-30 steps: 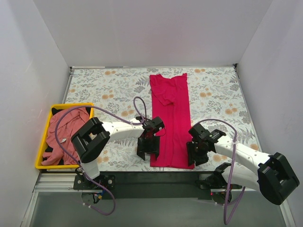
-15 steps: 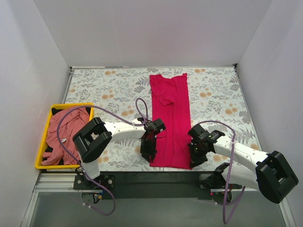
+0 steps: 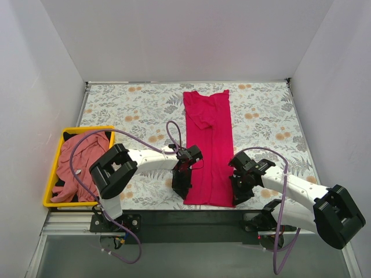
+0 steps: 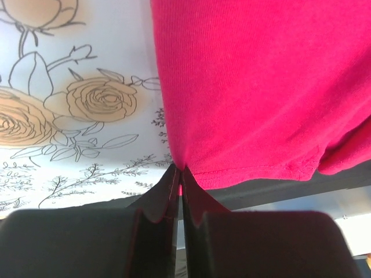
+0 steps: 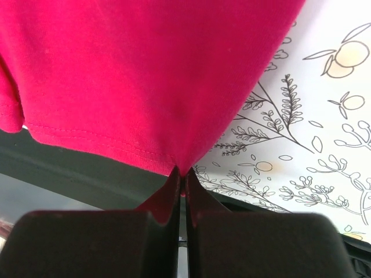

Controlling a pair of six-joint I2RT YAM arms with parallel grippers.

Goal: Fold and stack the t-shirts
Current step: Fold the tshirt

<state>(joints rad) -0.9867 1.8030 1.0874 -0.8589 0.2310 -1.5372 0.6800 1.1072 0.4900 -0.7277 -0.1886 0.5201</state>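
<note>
bin (image 3: 87, 128): holding pink shirt (image 3: 87, 152).
my left fingers (image 4: 157, 204): pinching shut on red shirt (image 3: 213, 145) hem.
my right fingers (image 5: 165, 197): I'm pinching its other near corner.

White arms (image 3: 152, 160), black joints (image 3: 113, 172), purple cables (image 3: 282, 217) and black tool fingers (image 4: 156, 208).
</note>
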